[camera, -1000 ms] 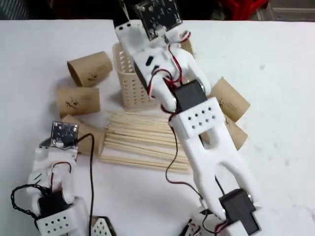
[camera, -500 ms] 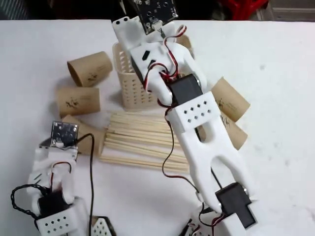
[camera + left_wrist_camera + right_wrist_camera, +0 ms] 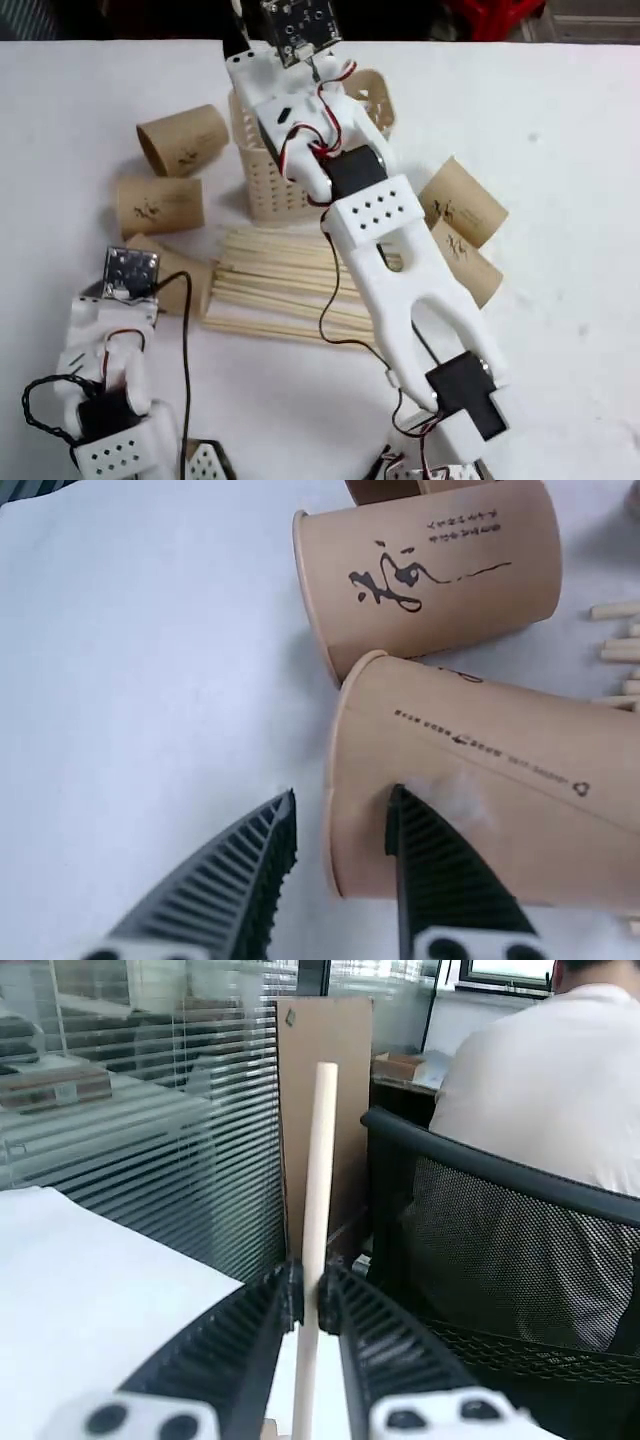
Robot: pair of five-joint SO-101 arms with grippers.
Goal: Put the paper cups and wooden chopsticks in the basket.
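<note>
Beside the cream perforated plastic basket (image 3: 262,190), on the far part of the white table (image 3: 560,150), the right arm reaches across. The right gripper (image 3: 308,1295) has its fingers pinched tight on a single pale round wooden chopstick (image 3: 320,1160), which runs straight out past the fingertips. The stick looks light and stiff, but it is smooth and round, so it would likely pivot or slide in such a narrow pinch. A hold nearer its middle should carry it more steadily.

At the near left of the table, the left gripper (image 3: 340,795) has its fingers apart at the mouth end of a brown paper cup (image 3: 500,790) lying on its side. One finger crosses the cup's wall and the other is over bare table beside the rim; contact cannot be judged. The cup is probably very light and thin-walled, easy to crush and apt to roll. The stiffer rolled rim, with one finger inside and one outside, looks like the best hold.

More loose wooden chopsticks (image 3: 290,290) lie flat in front of the basket, and they would be easiest to lift by an end.
</note>
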